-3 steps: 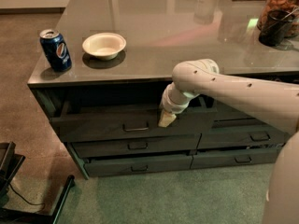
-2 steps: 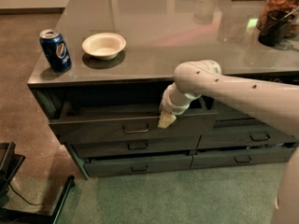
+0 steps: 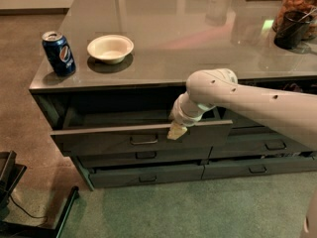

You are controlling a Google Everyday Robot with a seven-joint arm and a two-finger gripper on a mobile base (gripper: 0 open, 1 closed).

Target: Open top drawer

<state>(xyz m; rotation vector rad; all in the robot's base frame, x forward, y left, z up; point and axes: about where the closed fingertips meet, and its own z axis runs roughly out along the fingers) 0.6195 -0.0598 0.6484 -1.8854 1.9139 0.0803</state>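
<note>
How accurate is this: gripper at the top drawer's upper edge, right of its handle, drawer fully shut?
Not shut: the camera view shows the top drawer pulled partly open. The gripper is at its upper edge, right of the handle.

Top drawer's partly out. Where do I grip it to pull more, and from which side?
The loop handle centred on the top drawer, approached from the front: its bar runs horizontal. The gripper sits at the drawer front's top edge, right of the handle.
</note>
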